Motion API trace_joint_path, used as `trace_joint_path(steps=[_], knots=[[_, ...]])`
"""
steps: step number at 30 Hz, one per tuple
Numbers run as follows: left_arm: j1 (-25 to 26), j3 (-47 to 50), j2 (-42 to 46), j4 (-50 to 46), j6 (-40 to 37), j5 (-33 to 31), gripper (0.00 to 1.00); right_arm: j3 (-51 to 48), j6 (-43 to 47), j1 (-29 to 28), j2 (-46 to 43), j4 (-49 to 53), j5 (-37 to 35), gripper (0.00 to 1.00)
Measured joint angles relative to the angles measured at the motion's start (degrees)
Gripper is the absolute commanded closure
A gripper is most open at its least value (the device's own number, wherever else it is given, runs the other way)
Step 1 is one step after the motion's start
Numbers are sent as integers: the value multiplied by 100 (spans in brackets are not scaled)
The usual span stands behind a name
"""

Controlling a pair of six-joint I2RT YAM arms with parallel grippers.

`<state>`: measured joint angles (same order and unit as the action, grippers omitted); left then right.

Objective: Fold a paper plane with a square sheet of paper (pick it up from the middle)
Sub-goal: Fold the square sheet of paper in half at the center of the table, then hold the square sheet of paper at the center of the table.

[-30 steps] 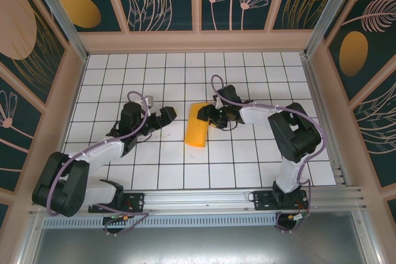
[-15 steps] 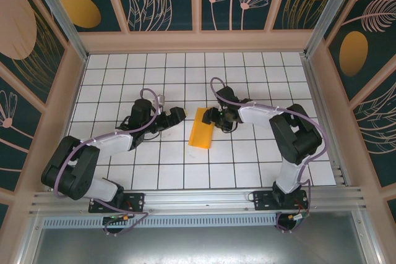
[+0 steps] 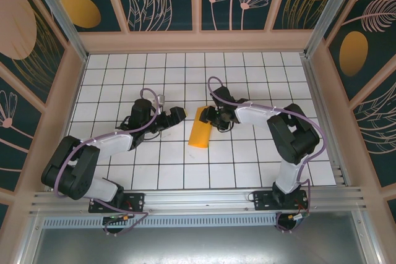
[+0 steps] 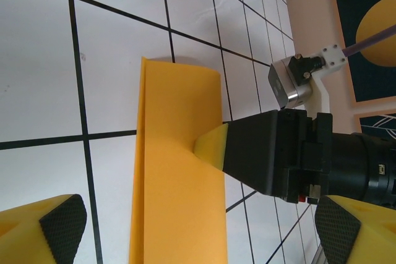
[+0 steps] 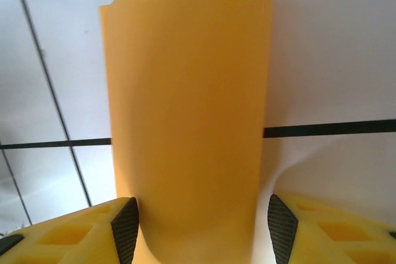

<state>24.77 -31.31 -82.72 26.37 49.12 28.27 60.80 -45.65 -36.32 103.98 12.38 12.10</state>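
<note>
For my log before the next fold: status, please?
Left claw open, beside folded paper. Right claw straddles it, grip unclear. No obstacle seen.

sheet of paper (image 3: 200,129): plain orange-yellow | table (image 3: 154,160): white, black grid | wall panels (image 3: 218,12): dark teal, orange ovals

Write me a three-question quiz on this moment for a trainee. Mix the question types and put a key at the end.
1. True or false: the left gripper is holding the square sheet of paper.
2. Pick one. The paper is: A) a flat, unfolded square; B) folded into a long rectangle lying on the table; C) lifted clear of the table.
3. Fill in: the right gripper is at the paper's ____ end (near or far, counted from the arm bases).

Key: 1 false, as its jaws are open and it sits to the left of the paper, apart from it. 2 B. 3 far.
</note>
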Motion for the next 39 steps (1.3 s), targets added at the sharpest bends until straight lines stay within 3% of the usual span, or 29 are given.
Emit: trace_joint_path(steps=[5,10,14,20,23,30,39], knots=[[0,0,0,0,-2,0,3,-22,-122,-55,-46,-173,-4,42],[0,0,0,0,0,0,2,-22,-72,-42,-50,-284,35,58],[0,-2,0,-2,-2,-11,2,-31,96,42,-50,-365,199,61],[0,-2,0,-2,0,-22,2,35,802,354,66,-345,555,59],[0,0,0,-2,0,-22,2,203,1084,415,286,-260,627,53],[0,0,0,-2,2,-24,2,260,1231,385,369,-72,527,46],[7,-63,-98,7,72,-24,15,588,1211,219,483,437,28,39]])
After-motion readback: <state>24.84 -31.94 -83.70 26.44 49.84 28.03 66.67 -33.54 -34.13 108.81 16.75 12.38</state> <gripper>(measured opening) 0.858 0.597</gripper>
